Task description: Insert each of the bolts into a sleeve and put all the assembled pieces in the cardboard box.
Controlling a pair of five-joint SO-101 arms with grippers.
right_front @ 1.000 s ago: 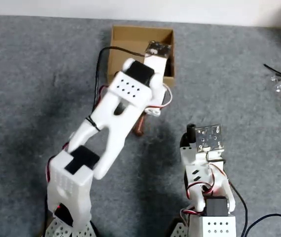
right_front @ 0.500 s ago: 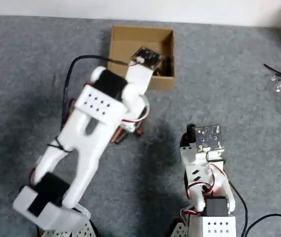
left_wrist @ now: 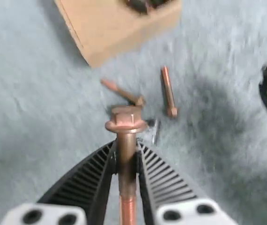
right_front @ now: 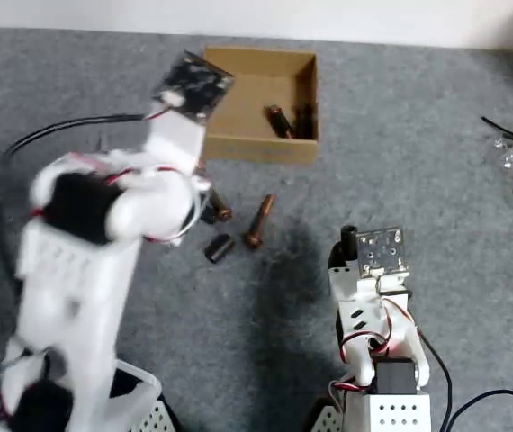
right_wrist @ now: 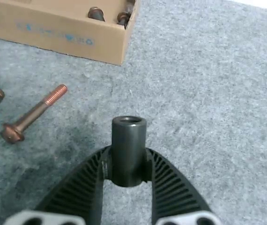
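While the left gripper (left_wrist: pixel 125 151) is closed tight around the shank of a copper bolt (left_wrist: pixel 125 123), the flanged hex head stands clear above its ribbed black fingers. In the high view the left arm rises over the left part of the grey carpet (right_front: pixel 445 189), its wrist near the left front corner of the cardboard box (right_front: pixel 256 149).

The right gripper (right_wrist: pixel 128 157) is clamped on a black sleeve (right_wrist: pixel 129 140). This sleeve stands upright between the fingers with its open bore facing up. It hangs over bare carpet, nearer the robot than the box and to the right of the loose parts.

The open-topped box sits at the far middle of the carpet. 2 pieces (right_front: pixel 280 121) lie inside it near its right front corner, copper ends showing against dark bodies.

Just in front of the box, 4 parts lie on the carpet:
- 1 loose bolt (right_front: pixel 258 220), with its head toward the robot.
- 1 second bolt (right_front: pixel 218 209), partly under the left arm.
- 2 short dark sleeves (right_front: pixel 220 248), lying near both bolts.
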